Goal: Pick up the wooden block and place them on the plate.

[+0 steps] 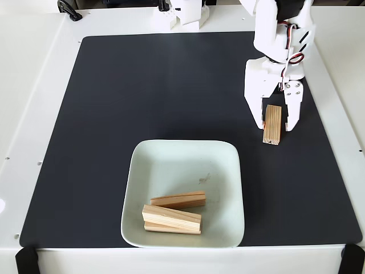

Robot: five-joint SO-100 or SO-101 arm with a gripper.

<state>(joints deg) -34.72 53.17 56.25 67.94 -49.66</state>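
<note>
My white gripper [274, 127] hangs over the right side of the black mat, its two fingers [292, 117] open around a light wooden block [272, 123]. That block lies flat on the mat, its near end poking out past the fingertips. The pale mint square plate [182, 162] lies at the front centre, down and to the left of the gripper. Three more wooden blocks [171, 218] lie in its front half, partly stacked on each other.
The black mat [142, 91] covers most of the white table. The arm's base and white parts [182, 16] stand at the back edge. Black clamps [25, 260] sit at the front corners. Open mat lies to the left and behind the plate.
</note>
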